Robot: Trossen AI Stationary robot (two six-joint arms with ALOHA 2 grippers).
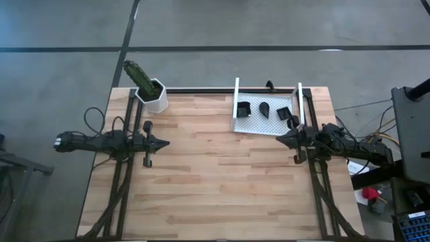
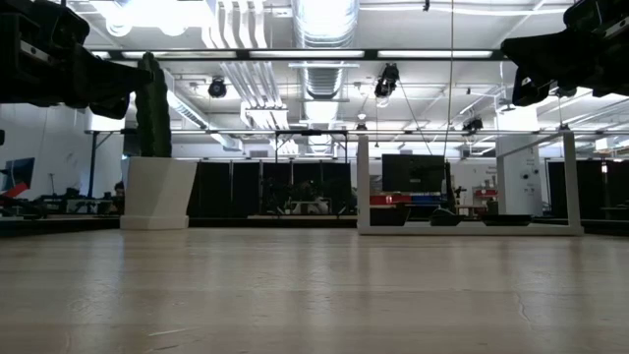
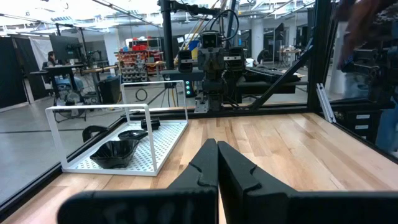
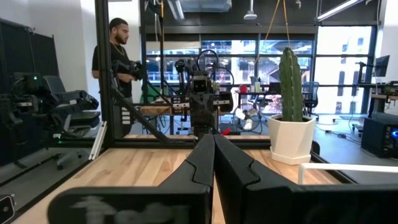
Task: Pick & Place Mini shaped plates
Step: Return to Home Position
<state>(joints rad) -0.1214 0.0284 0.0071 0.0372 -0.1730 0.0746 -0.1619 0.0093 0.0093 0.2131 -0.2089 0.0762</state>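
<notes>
A pale wooden table [image 1: 215, 188], seen from above, with a dark robot arm lying along each side edge, both pointing inward at about mid-table. The left gripper [image 1: 163, 142] hangs over the left part of the table, well apart from everything else. Its fingers are pressed together and hold nothing, as the left wrist view confirms. The right gripper [image 1: 281, 139] hangs just in front of a white perforated rack [image 1: 252, 125] at the back right. Its fingers also meet, with nothing between them. At the back left stands a white pot with a cactus [image 1: 156, 97]. The mini shaped plates [image 1: 264, 107], small glossy dark dishes, all rest on the rack in a few separate spots. None is visible on the open wood. Judging by the raised, level, empty-handed arms, the step in hand is the move to a rest pose, and the placing looks finished. The next move probably needs no grasp, only for the arms to settle clear of the rack.
</notes>
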